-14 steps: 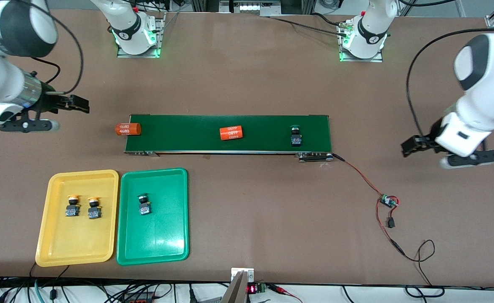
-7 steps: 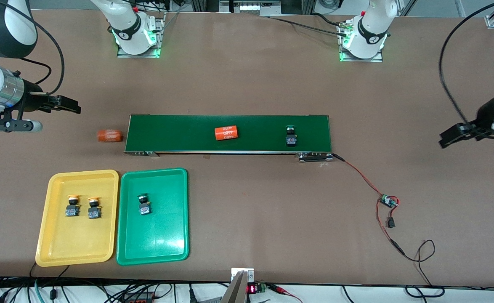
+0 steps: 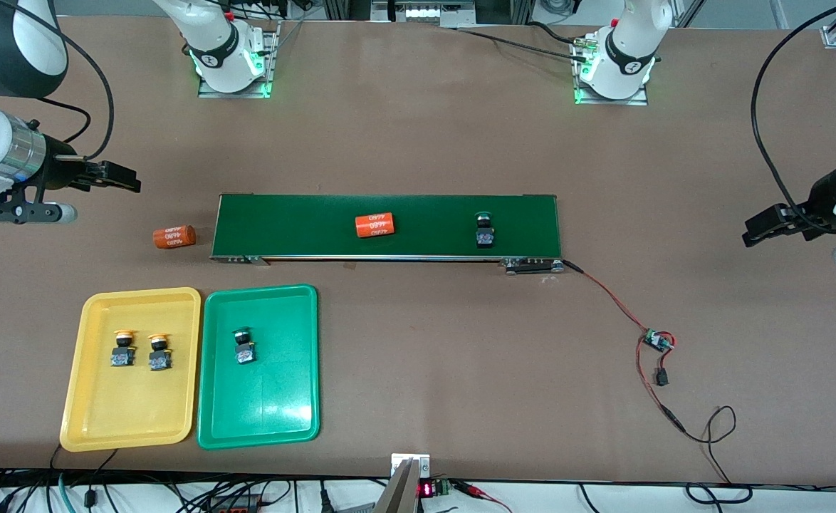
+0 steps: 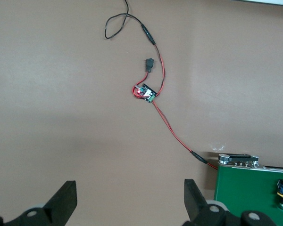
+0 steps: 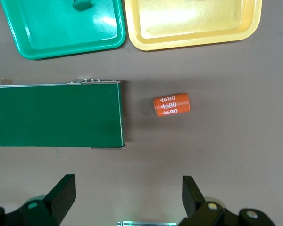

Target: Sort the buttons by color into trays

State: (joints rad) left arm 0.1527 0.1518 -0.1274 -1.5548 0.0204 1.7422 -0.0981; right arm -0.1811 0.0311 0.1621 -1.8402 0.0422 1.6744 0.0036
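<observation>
Table: a wide brown table (image 3: 418, 128) carries everything, with both arm bases bolted along the edge farthest from the front camera, so each arm can reach its own end.
Conveyor belt: the long dark-green conveyor belt (image 3: 304, 226) lies across the middle of the table, probably feeding parts toward the right arm's end.
Trays: the yellow tray (image 3: 76, 413) and the green tray (image 3: 261, 420) sit side by side, nearer the front camera than the belt, toward the right arm's end, likely so sorted parts land close to where the belt delivers them.
Left gripper: the left gripper (image 3: 760, 234) hovers over bare table off the left arm's end of the belt, jaws spread wide and holding nothing; this arm seems to wait.
Right gripper: the right gripper (image 3: 124, 177) hangs over bare table off the other end of the belt, fingers fully apart and empty.
Orange cylinders: one orange cylinder (image 3: 375, 225) rides mid-belt; a second orange cylinder (image 3: 174, 236) lies on the table just off the belt's end, not a sorting target.
Buttons: two yellow-capped buttons (image 3: 137, 350) stand in the yellow tray, one green-capped button (image 3: 244, 347) in the green tray, and the last green-capped button (image 3: 484, 231) is on the belt toward the left arm's end, not yet sorted.
Wiring: a red and black cable (image 3: 610, 299) with a small circuit board (image 3: 656, 340) runs from the belt's end, presumably its drive power.
</observation>
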